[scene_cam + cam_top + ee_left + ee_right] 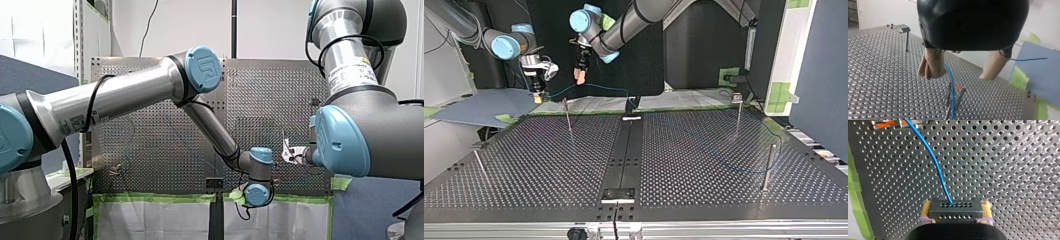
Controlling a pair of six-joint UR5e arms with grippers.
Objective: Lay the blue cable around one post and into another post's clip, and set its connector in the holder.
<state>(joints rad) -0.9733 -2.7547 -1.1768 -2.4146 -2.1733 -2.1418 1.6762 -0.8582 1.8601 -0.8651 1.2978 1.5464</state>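
In the top view my right gripper point(538, 96) hangs over the table's far edge at the left. The right wrist view has its yellow pads shut on the black connector point(955, 210). The blue cable point(934, 160) leaves the connector and runs to a clip with orange tips point(885, 123). My left gripper point(580, 75) hovers just beside it, beige pads open. In the left wrist view the cable point(951, 85) passes close to one pad point(931, 63) and drops between the prongs of the clip post point(956, 89). The rest of the cable point(744, 167) loops across the table toward a post point(768, 167).
Thin posts stand on the perforated table point(549, 165): one near the grippers point(568, 117), one at the far right point(737, 112), one at the left edge point(479, 162). A black centre strip carries brackets at the far end point(631, 118) and near end point(619, 194).
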